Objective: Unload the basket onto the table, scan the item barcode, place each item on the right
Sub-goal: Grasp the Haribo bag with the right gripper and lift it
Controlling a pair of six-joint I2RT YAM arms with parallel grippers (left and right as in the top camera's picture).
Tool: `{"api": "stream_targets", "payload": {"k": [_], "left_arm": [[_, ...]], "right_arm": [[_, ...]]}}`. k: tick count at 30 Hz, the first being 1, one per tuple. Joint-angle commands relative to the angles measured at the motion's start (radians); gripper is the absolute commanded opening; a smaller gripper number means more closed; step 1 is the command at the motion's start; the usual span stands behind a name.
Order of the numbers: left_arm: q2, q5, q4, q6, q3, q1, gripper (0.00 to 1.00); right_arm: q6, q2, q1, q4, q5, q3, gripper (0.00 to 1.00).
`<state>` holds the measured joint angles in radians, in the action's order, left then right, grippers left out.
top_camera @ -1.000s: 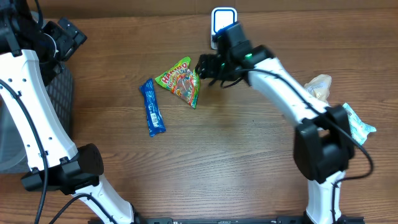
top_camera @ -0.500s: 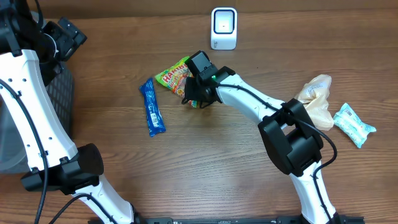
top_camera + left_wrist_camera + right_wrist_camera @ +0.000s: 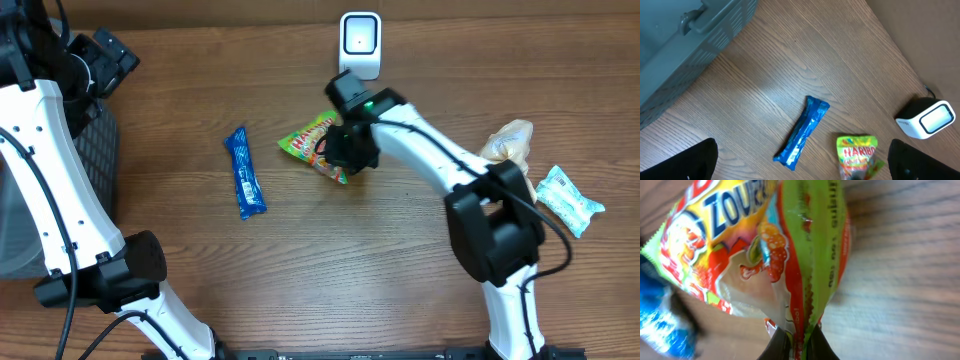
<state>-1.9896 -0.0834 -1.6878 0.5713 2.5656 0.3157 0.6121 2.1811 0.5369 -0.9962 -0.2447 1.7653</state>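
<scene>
With the right hand (image 3: pixel 348 152) pinched shut on the candy bag (image 3: pixel 312 146) near the middle of the table (image 3: pixel 400 280), the barcode side probably needed turning squarely toward the scanner (image 3: pixel 360 40).

Right pincer (image 3: pixel 795 341) mostly beyond the bottom edge; blue wrapper (image 3: pixel 659 324) blurry.

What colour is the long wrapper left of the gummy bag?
Blue; the wrapper shows best in the left wrist view.
</scene>
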Motion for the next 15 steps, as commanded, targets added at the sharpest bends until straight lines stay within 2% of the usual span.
{"api": "stream_targets", "payload": {"k": [1, 3, 5, 6, 11, 15], "left_arm": [[0.028, -0.006, -0.002, 0.009, 0.01, -0.004, 1.0], [0.028, -0.006, -0.002, 0.009, 0.01, -0.004, 1.0], [0.028, -0.006, -0.002, 0.009, 0.01, -0.004, 1.0], [0.028, -0.006, -0.002, 0.009, 0.01, -0.004, 1.0], [0.028, -0.006, -0.002, 0.009, 0.01, -0.004, 1.0], [0.028, -0.006, -0.002, 0.009, 0.01, -0.004, 1.0]], "right_arm": [[-0.103, -0.082, -0.047, -0.128, -0.203, 0.004, 0.04], [-0.172, -0.08, -0.064, -0.197, -0.171, 0.002, 0.1], [-0.26, -0.08, -0.072, -0.245, -0.071, 0.002, 0.29], [-0.388, -0.08, -0.072, -0.262, 0.006, 0.002, 0.37], [-0.65, -0.083, -0.058, -0.248, 0.047, 0.042, 0.43], [-0.754, -0.083, 0.023, -0.236, 0.096, 0.099, 0.64]]}}
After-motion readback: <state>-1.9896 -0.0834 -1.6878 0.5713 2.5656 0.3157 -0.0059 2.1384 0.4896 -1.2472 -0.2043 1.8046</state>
